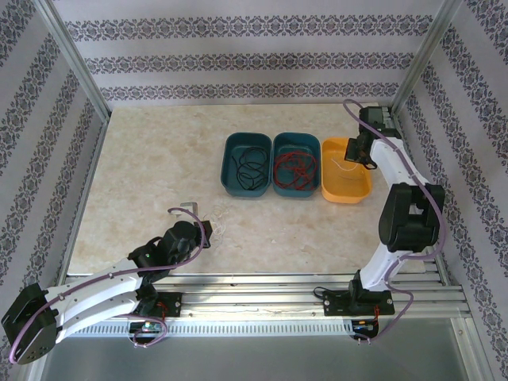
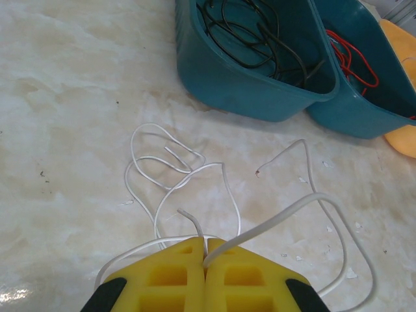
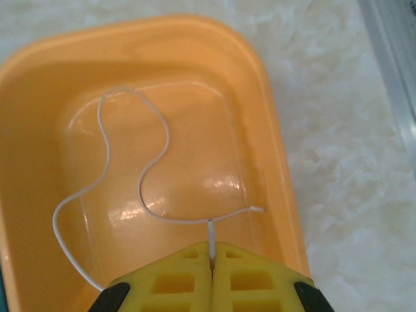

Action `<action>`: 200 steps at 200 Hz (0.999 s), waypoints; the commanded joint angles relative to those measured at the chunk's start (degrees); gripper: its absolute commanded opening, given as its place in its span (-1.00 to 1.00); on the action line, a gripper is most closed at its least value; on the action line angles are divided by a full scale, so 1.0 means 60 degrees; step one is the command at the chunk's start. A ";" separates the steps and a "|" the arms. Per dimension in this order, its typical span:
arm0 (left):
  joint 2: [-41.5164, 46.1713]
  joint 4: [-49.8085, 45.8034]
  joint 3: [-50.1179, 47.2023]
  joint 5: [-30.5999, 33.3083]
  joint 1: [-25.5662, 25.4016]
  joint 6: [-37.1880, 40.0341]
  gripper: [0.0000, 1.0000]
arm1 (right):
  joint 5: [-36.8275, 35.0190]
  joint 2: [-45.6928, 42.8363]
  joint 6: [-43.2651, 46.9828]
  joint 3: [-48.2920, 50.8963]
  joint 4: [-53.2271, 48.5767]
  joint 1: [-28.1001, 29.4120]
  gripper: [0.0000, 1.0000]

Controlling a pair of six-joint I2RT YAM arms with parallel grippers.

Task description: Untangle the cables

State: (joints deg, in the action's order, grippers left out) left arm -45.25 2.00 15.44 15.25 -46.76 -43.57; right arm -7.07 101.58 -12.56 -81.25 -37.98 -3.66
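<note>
Left gripper [image 2: 205,244] tight on white cable [image 2: 273,220] (right gripper [image 3: 212,247] likewise)

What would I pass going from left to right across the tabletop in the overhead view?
Loose white cable on the table → teal tub holding the black cable → second teal tub holding the red cable → orange tub with a white cable in it.
</note>
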 commanded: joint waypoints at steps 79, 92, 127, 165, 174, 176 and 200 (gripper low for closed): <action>-0.0134 -0.0250 0.0325 -0.0210 0.0067 0.0166 -1.00 | 0.0447 0.0690 -0.0236 0.0367 -0.0306 -0.0092 -0.51; -0.0185 -0.0250 0.0347 -0.0268 0.0067 0.0193 -1.00 | 0.0497 0.0503 -0.0258 0.0466 -0.0297 -0.0093 -0.34; -0.0283 -0.0231 0.0400 -0.0382 0.0059 0.0215 -1.00 | 0.0486 -0.0347 -0.0335 0.0786 -0.0297 -0.0091 0.05; -0.0397 -0.0073 0.0393 -0.0424 0.0064 0.0230 -1.00 | 0.0551 -0.1575 -0.0434 0.1118 -0.0220 -0.0084 0.28; -0.0447 -0.0062 0.0415 -0.0431 0.0070 0.0238 -1.00 | 0.0474 -0.1769 -0.0441 0.1135 -0.0226 -0.0092 0.28; -0.0450 -0.0057 0.0415 -0.0439 0.0069 0.0251 -1.00 | 0.0446 -0.1820 -0.0441 0.1142 -0.0231 -0.0093 0.28; -0.0534 0.0046 0.0402 -0.0461 0.0066 0.0249 -1.00 | 0.0222 -0.2157 -0.0481 0.1139 -0.0274 -0.0089 0.25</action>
State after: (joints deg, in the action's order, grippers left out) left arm -48.07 1.74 16.43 12.97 -46.76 -43.51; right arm -4.21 90.52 -14.70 -75.20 -38.98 -3.66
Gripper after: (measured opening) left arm 0.043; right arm 0.635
